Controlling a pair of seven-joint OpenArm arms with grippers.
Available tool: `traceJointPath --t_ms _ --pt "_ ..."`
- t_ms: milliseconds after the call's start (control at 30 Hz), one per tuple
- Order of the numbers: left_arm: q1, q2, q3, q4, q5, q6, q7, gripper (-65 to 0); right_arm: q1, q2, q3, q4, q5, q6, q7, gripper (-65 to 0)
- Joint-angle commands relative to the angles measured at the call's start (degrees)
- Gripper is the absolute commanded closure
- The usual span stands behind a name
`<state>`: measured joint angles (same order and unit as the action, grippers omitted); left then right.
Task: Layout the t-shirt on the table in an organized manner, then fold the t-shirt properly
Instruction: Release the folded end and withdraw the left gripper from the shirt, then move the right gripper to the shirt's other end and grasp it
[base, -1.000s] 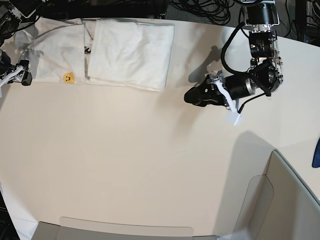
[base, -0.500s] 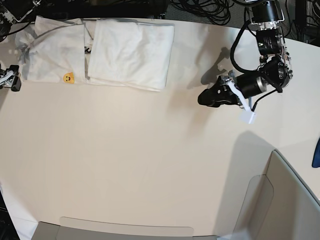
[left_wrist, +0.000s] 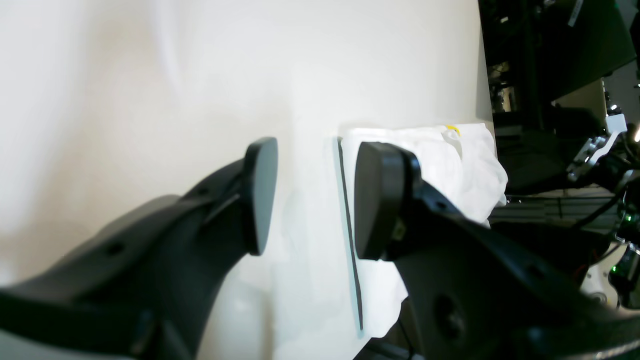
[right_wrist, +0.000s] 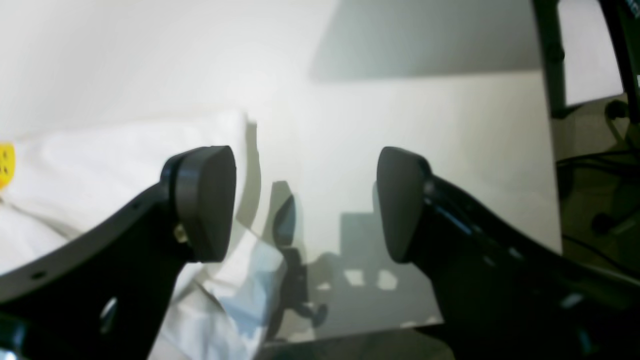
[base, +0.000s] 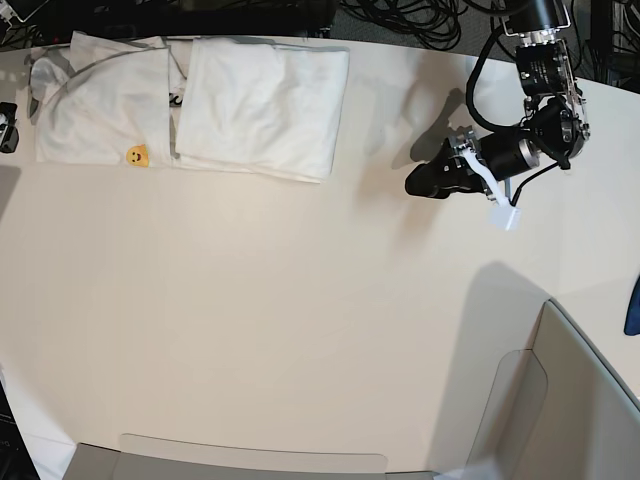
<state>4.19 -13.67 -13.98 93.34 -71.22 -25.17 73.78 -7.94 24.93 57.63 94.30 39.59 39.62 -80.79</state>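
Observation:
The t-shirt (base: 240, 105) lies folded, plain white side up, at the table's (base: 250, 320) far left, with its small yellow tag (base: 136, 155) showing. My left gripper (base: 415, 184) is open and empty, hovering over bare table well to the right of the shirt. In the left wrist view this gripper (left_wrist: 312, 197) has its jaws apart, with the shirt (left_wrist: 450, 160) beyond them. My right gripper (base: 6, 130) is at the view's left edge, just off the shirt's left end. In the right wrist view it (right_wrist: 305, 200) is open and empty, with the shirt (right_wrist: 125, 150) to its left.
A grey bin-like panel (base: 580, 400) stands at the front right corner, and a low panel (base: 250, 465) runs along the front edge. Cables (base: 420, 15) lie behind the table. A blue object (base: 632, 305) shows at the right edge.
My left gripper has drawn back to the right and farther from the shirt. My right gripper has withdrawn left, off the shirt's end, to the view's edge. The shirt has stayed put.

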Motion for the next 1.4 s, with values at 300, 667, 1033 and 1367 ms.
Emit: traceJointPath --t_ms 300,667,1033,1367 --pt "0.1 -1.8 -0.1 1.0 -1.4 -0.4 -1.0 -23.1 -6.0 1.9 0.4 -7.6 0.5 0.4 0.8 -46.7" --pt "0.0 -1.8 1.5 1.0 -1.4 -0.5 -1.0 -23.1 -5.2 4.0 0.3 -11.5 16.5 0.4 0.8 -46.7" --pt "-0.2 -1.8 1.9 1.0 -1.4 -0.5 -1.1 -23.1 -9.7 4.9 0.1 -11.7 29.3 0.4 0.8 -46.7" --pt "-0.3 -2.5 1.9 1.0 1.8 -0.5 -1.1 -23.1 -8.3 2.5 -5.9 -12.0 29.5 0.4 0.8 -46.7"
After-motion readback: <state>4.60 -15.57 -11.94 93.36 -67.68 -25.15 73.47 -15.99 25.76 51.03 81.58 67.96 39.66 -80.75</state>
